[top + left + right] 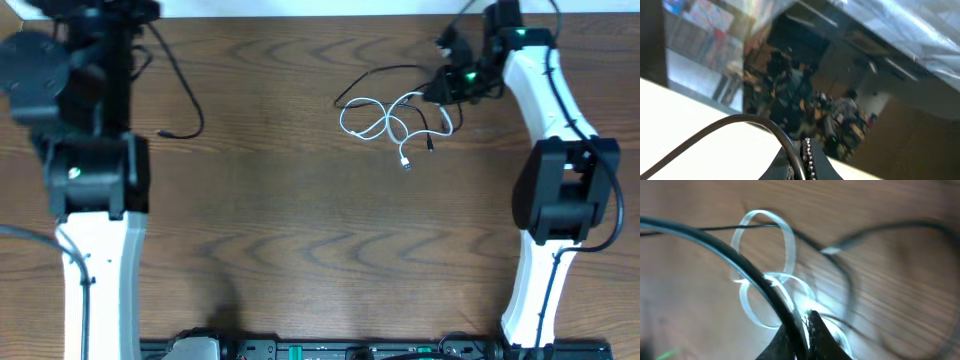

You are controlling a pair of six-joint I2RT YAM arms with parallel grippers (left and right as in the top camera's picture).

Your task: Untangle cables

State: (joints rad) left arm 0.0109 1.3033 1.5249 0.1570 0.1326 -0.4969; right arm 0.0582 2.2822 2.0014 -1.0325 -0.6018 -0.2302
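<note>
A white cable (385, 120) lies in loops on the brown table, tangled with a thin black cable (385, 72) that arcs over it. My right gripper (440, 92) is at the tangle's right edge. In the right wrist view its fingers (807, 330) are shut, a black cable (715, 245) runs into them, and the white loops (787, 245) lie just beyond. My left gripper (140, 12) is raised at the far left. Its jaws (802, 160) are shut on another thin black cord (715, 125), which hangs down to a plug end (163, 133) on the table.
The left arm's base (246, 349) stands at the left and the right arm's body (560, 190) at the right. The table's far edge (300, 16) runs along the top. The left wrist camera looks out into the room.
</note>
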